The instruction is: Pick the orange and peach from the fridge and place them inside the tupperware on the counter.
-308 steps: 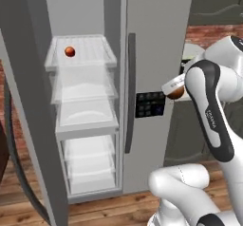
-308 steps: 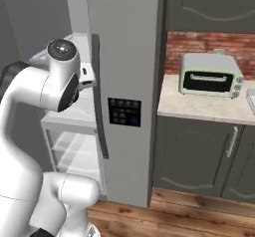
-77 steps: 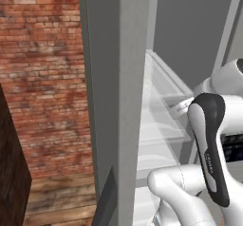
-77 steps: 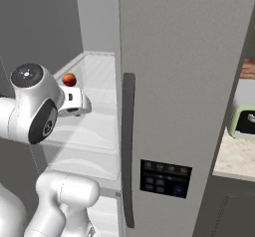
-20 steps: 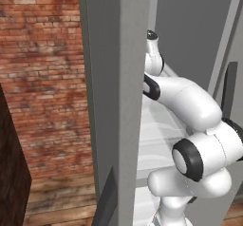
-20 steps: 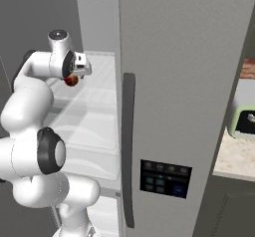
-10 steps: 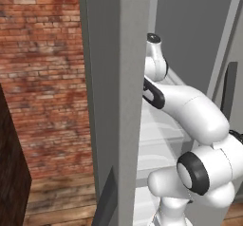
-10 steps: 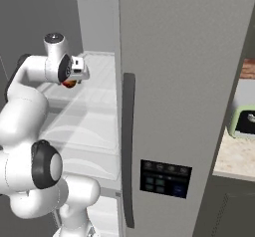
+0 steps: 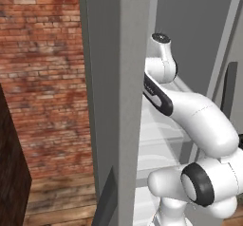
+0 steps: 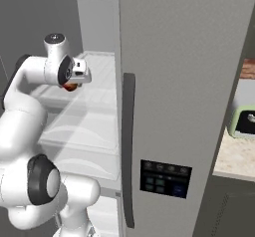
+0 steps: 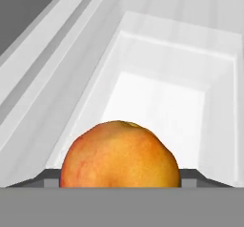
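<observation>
My gripper [image 10: 70, 84] reaches into the open fridge [image 10: 169, 71] over its upper white shelf [image 10: 94, 106]. It is shut on the peach [image 10: 70, 86], a red-orange ball with a yellowish patch. In the hand view the peach [image 11: 119, 154] sits large at the bottom, with a dark fingertip [image 11: 48, 177] touching it on each side. Below it I see the pale shelves stacked downward. From the left base view my arm [image 9: 190, 111] bends in past the grey fridge wall [image 9: 128, 101]. The orange and the tupperware are out of view.
The shut fridge door with its long dark handle [image 10: 128, 146] and a control panel [image 10: 164, 178] stands right of the opening. A pale green toaster oven [image 10: 243, 121] sits on the beige counter [image 10: 231, 161] at far right. A brick wall [image 9: 47, 68] lies left of the fridge.
My hand holds the peach and has shifted a little toward the front of the shelf. The peach now sits slightly lower in the right base view than a second ago.
</observation>
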